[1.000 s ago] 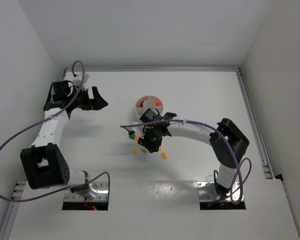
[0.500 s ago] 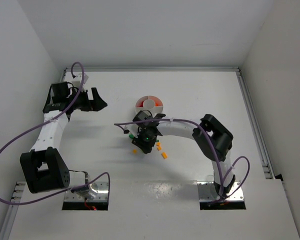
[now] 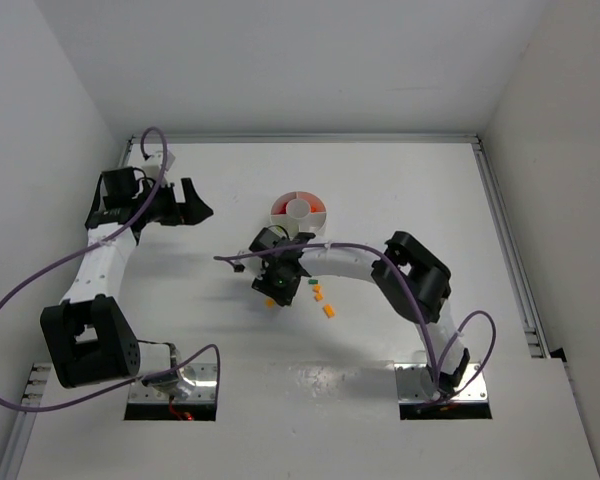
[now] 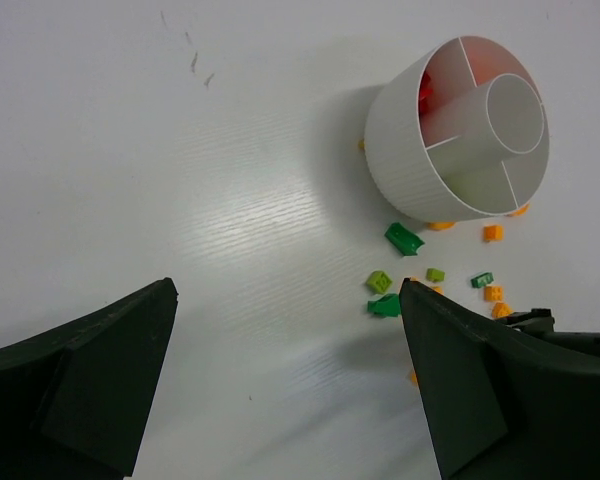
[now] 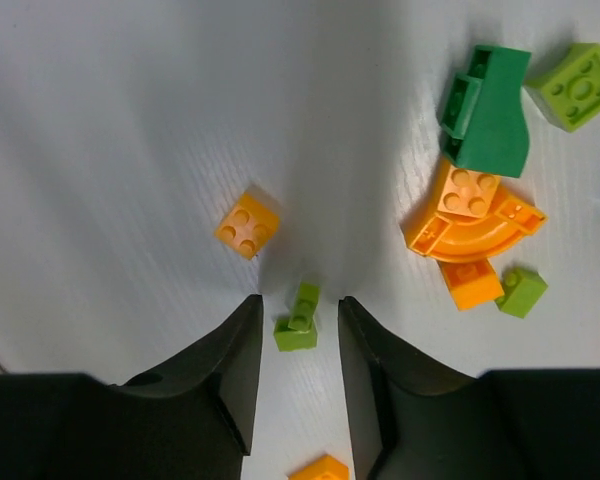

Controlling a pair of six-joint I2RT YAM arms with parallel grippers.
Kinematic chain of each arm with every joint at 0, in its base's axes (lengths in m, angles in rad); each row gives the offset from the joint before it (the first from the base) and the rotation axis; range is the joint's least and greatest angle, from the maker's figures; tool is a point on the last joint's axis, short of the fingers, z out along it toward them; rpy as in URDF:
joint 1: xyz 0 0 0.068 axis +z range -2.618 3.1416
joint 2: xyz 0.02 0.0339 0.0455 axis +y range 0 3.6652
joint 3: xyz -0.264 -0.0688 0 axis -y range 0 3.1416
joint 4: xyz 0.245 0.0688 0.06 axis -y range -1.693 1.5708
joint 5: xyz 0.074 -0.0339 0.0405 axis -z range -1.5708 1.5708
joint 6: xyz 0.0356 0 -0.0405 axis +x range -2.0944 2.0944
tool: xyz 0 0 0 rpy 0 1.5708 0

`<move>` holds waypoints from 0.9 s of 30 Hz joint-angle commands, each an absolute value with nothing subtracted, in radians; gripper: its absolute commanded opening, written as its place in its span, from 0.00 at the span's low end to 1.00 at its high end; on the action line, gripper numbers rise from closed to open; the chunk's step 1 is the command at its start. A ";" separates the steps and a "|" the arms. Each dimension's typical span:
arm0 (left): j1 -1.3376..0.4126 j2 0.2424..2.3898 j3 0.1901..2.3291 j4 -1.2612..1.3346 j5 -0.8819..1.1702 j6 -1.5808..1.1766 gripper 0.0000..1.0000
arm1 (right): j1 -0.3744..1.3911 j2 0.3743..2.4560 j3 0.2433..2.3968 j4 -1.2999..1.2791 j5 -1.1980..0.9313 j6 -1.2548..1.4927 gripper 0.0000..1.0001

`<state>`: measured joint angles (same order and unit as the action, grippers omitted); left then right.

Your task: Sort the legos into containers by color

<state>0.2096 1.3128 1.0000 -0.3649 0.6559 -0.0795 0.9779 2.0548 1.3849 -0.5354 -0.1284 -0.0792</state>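
Observation:
The round white dish (image 3: 299,218) stands at mid-table, with red pieces in one wedge (image 4: 427,92). Loose legos lie just in front of it: orange ones (image 3: 329,310) and green ones (image 4: 404,238). My right gripper (image 3: 277,285) is down among them. In the right wrist view it (image 5: 300,300) stands open astride a small light-green lego (image 5: 298,320), with a gap on each side. An orange square brick (image 5: 247,225) lies just ahead of it. My left gripper (image 3: 195,205) is open and empty (image 4: 288,290), over bare table to the left of the dish (image 4: 410,150).
An orange curved piece (image 5: 475,215), a dark green sloped brick (image 5: 490,105) and a light green square brick (image 5: 580,85) cluster to the right of my right fingers. Another orange brick (image 5: 320,468) lies between the finger bases. White walls enclose the table on three sides.
The right arm has swung left and its gripper has shifted left over the loose legos, now straddling the light-green one. The left arm has barely moved.

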 commanded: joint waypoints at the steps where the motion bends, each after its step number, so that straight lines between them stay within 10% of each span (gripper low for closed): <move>1: 0.227 1.278 0.997 -0.344 0.657 -0.078 1.00 | 1.000 2.066 1.427 -0.543 -0.078 -0.064 0.34; 16: 0.245 1.269 0.988 -0.334 0.666 -0.069 1.00 | 0.982 2.045 1.460 -0.563 -0.008 -0.064 0.00; 27: 0.245 1.278 0.997 -0.296 0.693 -0.138 1.00 | 0.855 1.970 1.781 -0.692 -0.031 -0.107 0.00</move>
<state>0.2310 1.3041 0.9905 -0.3599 0.6662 -0.0902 0.8902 2.0212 1.7016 -0.6544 -0.0284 -0.0906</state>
